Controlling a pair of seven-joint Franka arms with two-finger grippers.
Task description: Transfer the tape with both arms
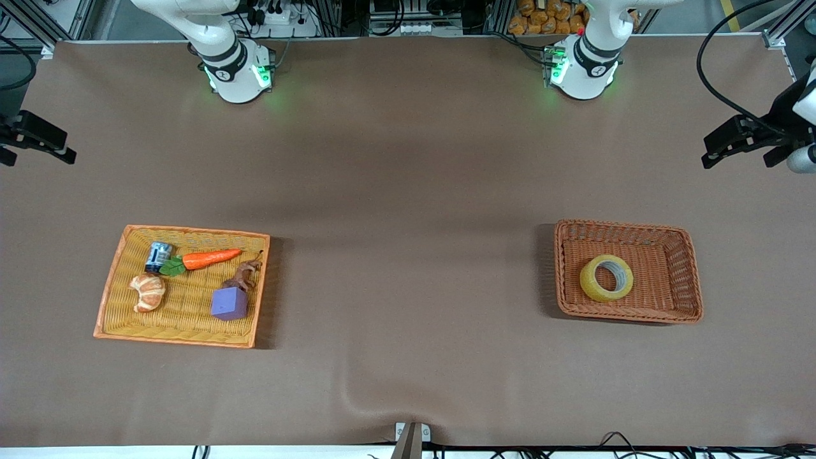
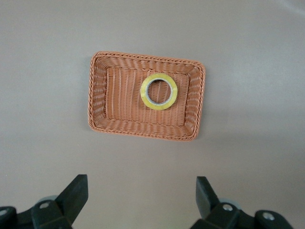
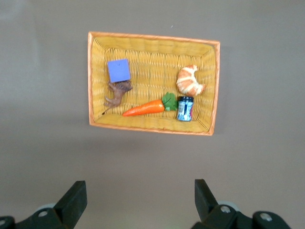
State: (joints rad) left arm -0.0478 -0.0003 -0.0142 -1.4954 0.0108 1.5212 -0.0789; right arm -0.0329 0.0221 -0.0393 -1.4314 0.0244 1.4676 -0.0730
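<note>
The tape (image 1: 590,281), a yellowish roll with a grey core, lies flat in a brown wicker basket (image 1: 628,225) toward the left arm's end of the table. It also shows in the left wrist view (image 2: 145,91), inside the basket (image 2: 143,56). My left gripper (image 1: 739,152) hangs open and empty, high over the table's edge at that end; in its own view (image 2: 141,191) the fingers stand wide apart over bare table. My right gripper (image 1: 38,152) hangs open and empty over the table's edge at the right arm's end (image 3: 140,191).
A yellow wicker tray (image 1: 191,231) toward the right arm's end holds a carrot (image 1: 210,258), a croissant (image 1: 148,292), a purple cube (image 1: 229,303), a small can (image 1: 157,256) and a brown figure (image 1: 245,275). The tablecloth is wrinkled at its near edge.
</note>
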